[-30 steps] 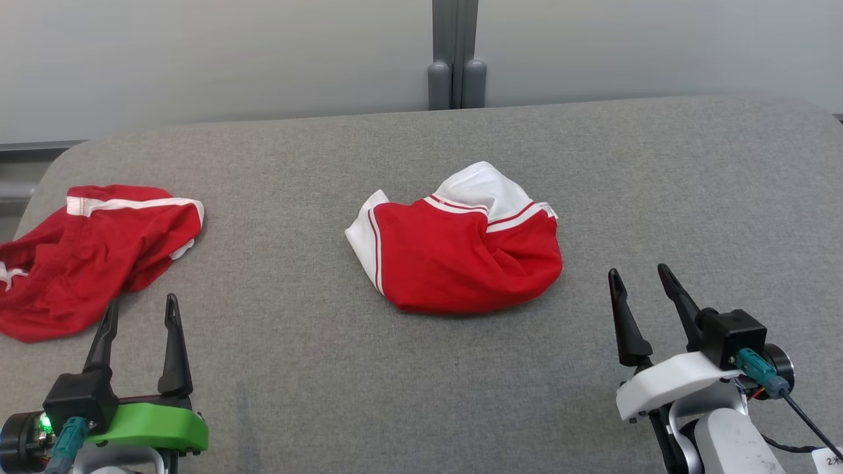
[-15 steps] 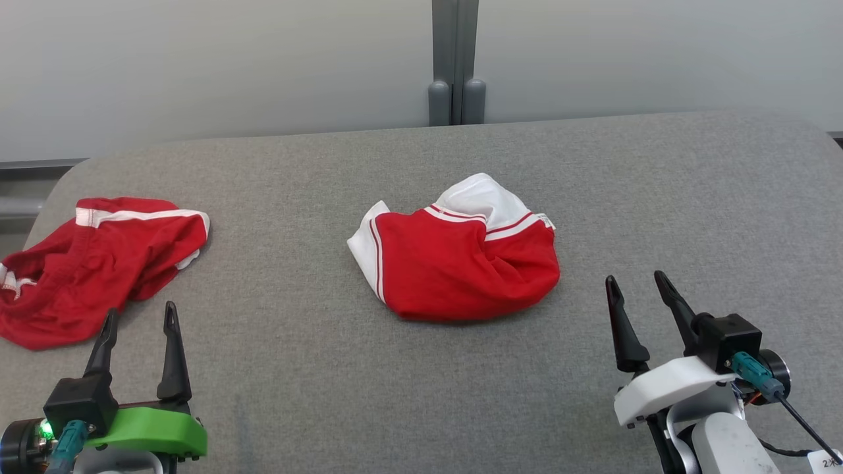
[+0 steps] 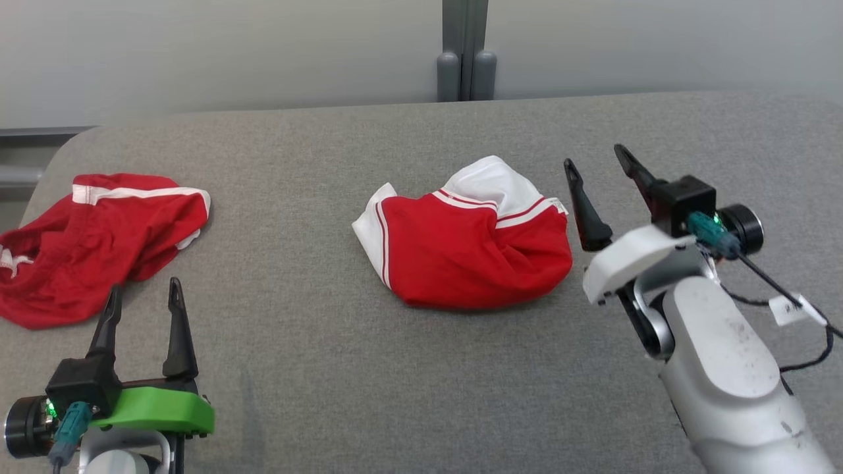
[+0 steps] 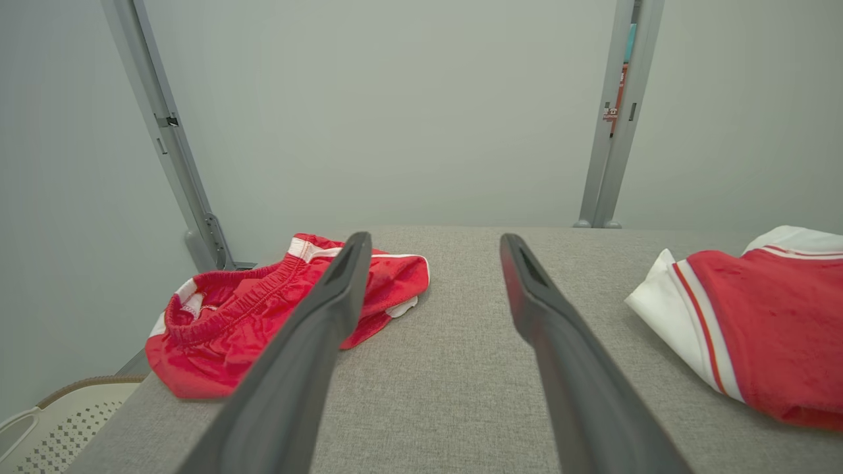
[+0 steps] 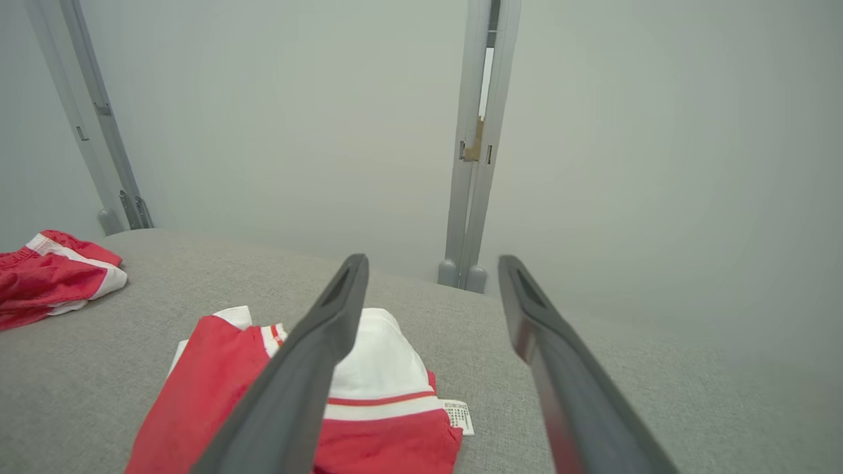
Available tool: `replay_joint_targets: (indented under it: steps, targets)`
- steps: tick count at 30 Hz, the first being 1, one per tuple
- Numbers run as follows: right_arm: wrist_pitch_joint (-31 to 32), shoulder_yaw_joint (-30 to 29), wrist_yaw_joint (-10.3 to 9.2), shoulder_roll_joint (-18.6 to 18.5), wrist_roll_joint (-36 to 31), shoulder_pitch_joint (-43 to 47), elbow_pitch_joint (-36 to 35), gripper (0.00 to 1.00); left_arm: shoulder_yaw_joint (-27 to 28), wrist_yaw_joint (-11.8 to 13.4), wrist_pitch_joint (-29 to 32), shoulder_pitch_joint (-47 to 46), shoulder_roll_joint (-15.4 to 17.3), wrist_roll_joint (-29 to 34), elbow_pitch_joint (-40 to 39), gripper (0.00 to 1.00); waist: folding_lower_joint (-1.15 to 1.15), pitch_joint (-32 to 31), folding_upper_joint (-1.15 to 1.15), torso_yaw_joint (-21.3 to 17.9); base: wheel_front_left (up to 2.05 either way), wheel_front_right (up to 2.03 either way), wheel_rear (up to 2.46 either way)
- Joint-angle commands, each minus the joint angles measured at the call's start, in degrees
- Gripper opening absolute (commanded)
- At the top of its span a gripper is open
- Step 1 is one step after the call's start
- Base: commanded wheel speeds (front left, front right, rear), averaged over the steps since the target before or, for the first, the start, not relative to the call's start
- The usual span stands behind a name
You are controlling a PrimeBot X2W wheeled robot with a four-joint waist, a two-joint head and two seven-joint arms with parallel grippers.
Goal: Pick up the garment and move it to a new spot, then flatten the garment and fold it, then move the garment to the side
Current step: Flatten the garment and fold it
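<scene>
**Right gripper (image 3: 595, 157) advanced beside garment (image 3: 471, 247); left gripper (image 3: 145, 288) unmoved**

Risk: jaws closing from the flank may pinch one loose layer only, so the heap drags or slips; tips may snag the soft bench (image 3: 296, 368) cover.
Left edge: second red garment (image 3: 99, 230), crumpled, well apart.
Front-left corner: left gripper, jaws wide, empty.
Centre: garment, rumpled red mound; white striped panel bunched at far side, white trim on left, label at right.
Right of centre: right gripper just beside the mound, jaws wide, empty.
</scene>
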Motion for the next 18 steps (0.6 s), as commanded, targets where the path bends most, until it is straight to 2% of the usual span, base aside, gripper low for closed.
replay_joint_targets:
  steps: [1, 10, 18]
  targets:
    - [1.2, 1.1, -0.01, -0.8, -0.1, -2.8, 2.3, 1.00, 0.1, -0.3, 0.0, -1.6, -0.3, 0.4, -0.3, 1.00, 0.00, 2.2, 0.00, 1.4, 0.00, 0.00, 0.00]
    - [3.8, 7.6, -0.03, -2.1, 3.6, -18.2, 20.0, 1.00, 0.6, -0.2, 0.0, -5.8, -1.6, 1.0, -1.5, 1.00, 0.00, 7.1, 0.00, 4.7, 0.00, 0.00, 0.00]
    - [8.7, 13.1, -0.03, -0.8, 9.2, -25.5, 34.3, 1.00, -0.6, -1.0, 0.0, -8.5, -2.5, 1.9, -1.2, 1.00, 0.00, 10.0, 0.00, 7.9, 0.00, 0.00, 0.00]
